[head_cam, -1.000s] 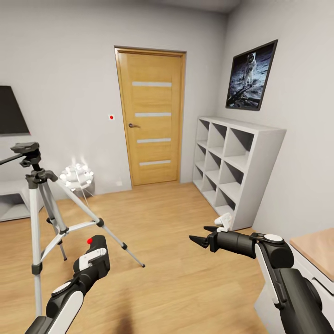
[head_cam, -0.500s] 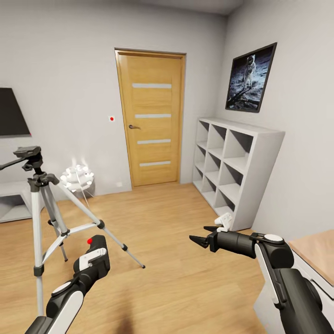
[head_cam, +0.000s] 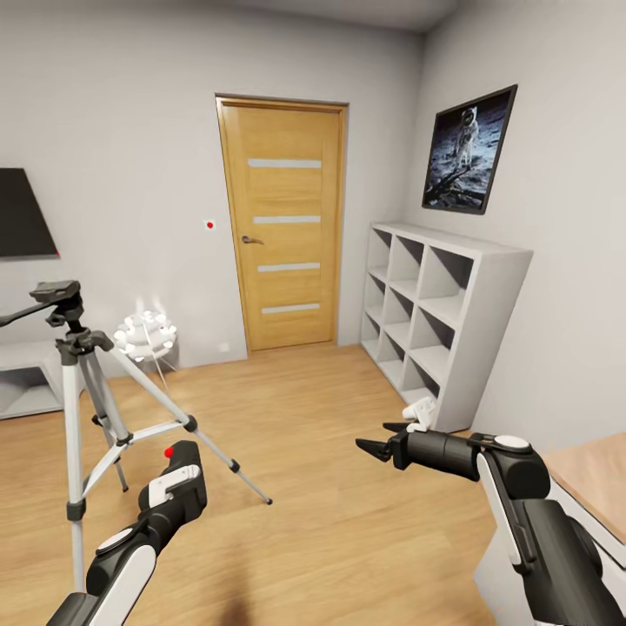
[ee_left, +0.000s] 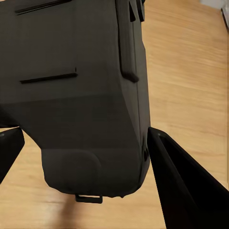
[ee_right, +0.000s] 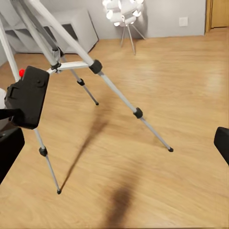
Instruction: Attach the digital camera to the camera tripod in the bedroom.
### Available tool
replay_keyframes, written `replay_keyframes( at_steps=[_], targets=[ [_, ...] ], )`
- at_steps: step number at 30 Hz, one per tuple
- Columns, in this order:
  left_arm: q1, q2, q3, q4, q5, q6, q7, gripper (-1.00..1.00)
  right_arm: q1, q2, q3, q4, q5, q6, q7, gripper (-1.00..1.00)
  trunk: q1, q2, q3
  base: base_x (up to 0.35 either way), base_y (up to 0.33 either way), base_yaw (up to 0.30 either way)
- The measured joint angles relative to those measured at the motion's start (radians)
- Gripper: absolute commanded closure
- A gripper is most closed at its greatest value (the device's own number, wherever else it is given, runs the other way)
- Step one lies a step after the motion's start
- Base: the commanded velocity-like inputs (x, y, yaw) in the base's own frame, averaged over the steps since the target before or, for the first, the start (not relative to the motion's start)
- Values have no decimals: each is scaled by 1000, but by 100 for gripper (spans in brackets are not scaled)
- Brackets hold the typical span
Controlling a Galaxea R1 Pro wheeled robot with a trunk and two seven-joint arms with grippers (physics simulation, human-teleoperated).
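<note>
Head view is showing the left gripper (head_cam: pixel 174 474) at lower left, fingers pinching the camera (head_cam: pixel 181 461) beside the tripod (head_cam: pixel 78 365); right gripper (head_cam: pixel 382 439) is hanging spread. Next: lifting it onto the tripod's head.

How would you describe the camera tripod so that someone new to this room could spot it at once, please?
Start at the wooden door in the far wall and look left, past the small white bulb-cluster lamp on the floor. The camera tripod stands there on the wood floor. Its three splayed silver-grey legs and bare black head set it apart.
</note>
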State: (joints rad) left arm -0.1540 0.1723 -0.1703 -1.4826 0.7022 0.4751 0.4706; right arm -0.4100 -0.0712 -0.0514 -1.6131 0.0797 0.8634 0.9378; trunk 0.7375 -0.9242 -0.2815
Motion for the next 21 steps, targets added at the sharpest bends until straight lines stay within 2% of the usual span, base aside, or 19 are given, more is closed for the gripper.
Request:
replay_keyframes(
  at_steps=[4,6,7,11,12,16,21],
  targets=[
    [0,1,1,4,4,3,-7,100,-8,1,0,0,8,32,-24,-100,-15,28,13,0,0,0],
    [0,1,1,14,7,6,-19,100,-15,7,0,1,32,57,-100,-100,-23,42,19,0,0,0],
    [0,1,1,14,6,6,-19,100,-15,7,0,1,32,57,-101,-100,-27,49,22,0,0,0],
    [0,1,-1,35,10,12,-61,100,-20,13,3,6,63,71,-287,-100,-42,77,35,0,0,0],
    [0,1,0,36,7,13,-61,100,-20,13,3,6,62,72,-289,-100,-46,84,38,0,0,0],
    [0,1,-4,60,10,25,-132,100,-22,16,7,9,71,73,-466,-100,-61,112,50,0,0,0],
    [0,0,-6,86,9,33,-206,100,-21,16,13,9,69,72,-571,-100,-81,147,66,0,0,0]
  ],
)
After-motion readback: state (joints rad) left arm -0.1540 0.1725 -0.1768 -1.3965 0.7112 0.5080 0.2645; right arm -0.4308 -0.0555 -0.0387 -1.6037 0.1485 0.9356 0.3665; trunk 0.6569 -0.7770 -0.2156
